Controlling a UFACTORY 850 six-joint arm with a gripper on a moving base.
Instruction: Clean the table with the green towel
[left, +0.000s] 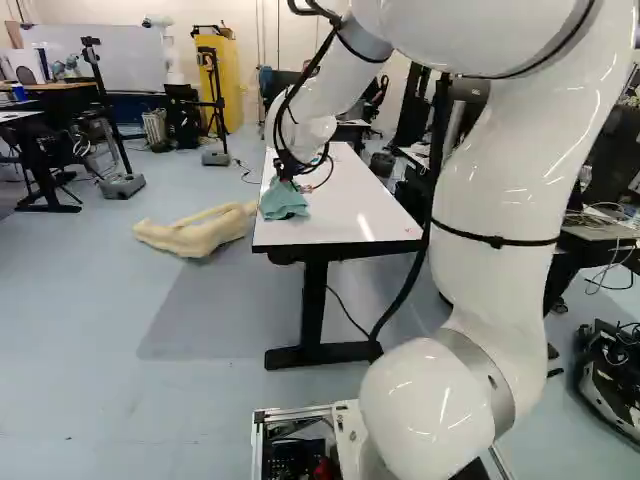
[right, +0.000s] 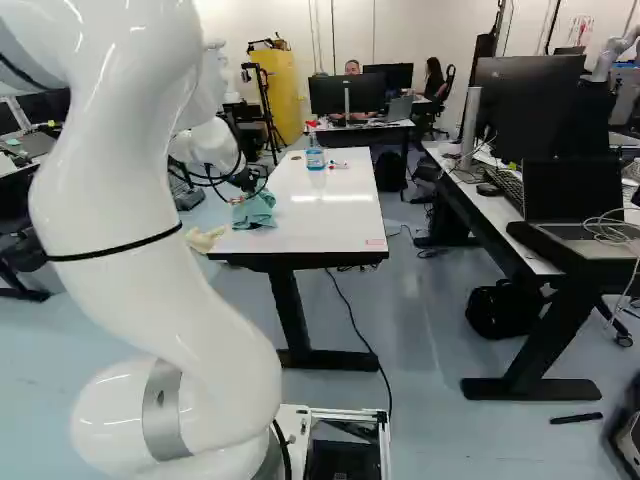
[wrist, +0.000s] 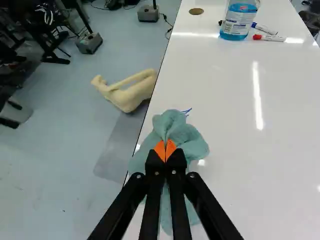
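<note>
Roughly lengthwise along table (wrist: 240, 170); green towel (wrist: 190, 143)

left base view: from the base behind the arm (left: 495, 220), off its left, facing ahead and a little down; desk (left: 345, 210) some way off
right base view: same facing, off the arm's right; shares the desk and yellow cabinet (right: 285, 100)
wrist view: closest, looking down along the tool (left: 286, 174); shares bottle (right: 315, 158) with right base view
</note>
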